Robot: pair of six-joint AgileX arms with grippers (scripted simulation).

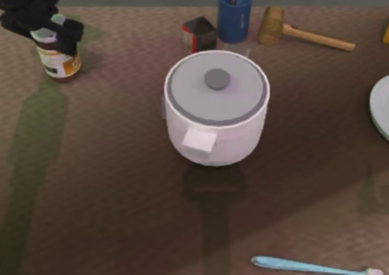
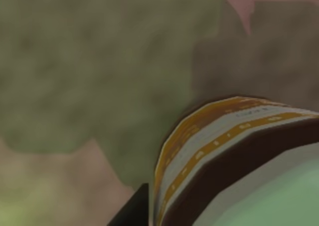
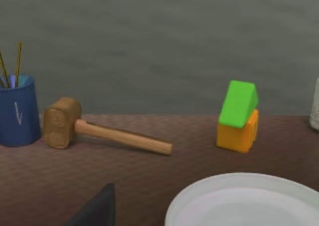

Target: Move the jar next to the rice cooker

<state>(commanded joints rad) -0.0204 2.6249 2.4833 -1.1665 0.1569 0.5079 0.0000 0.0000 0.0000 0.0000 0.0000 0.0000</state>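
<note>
Left gripper [image 1: 53, 27]: clamped over the jar's [image 1: 59, 61] lid, for carrying | jar: well left of rice cooker [image 1: 216, 108], far table corner | right arm: parked beyond plate [image 3: 244, 201], fingers' state indiscernible

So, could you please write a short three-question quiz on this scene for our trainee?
1. True or false: the jar touches the rice cooker.
2. Which gripper is at the jar? A) left B) right
3. Fill in: the mallet lies just right of the blue ____.

Key: 1. False; it stands far off at the table's left. 2. A; the left gripper is over its lid, and the right gripper is out of the top view. 3. cup.
</note>
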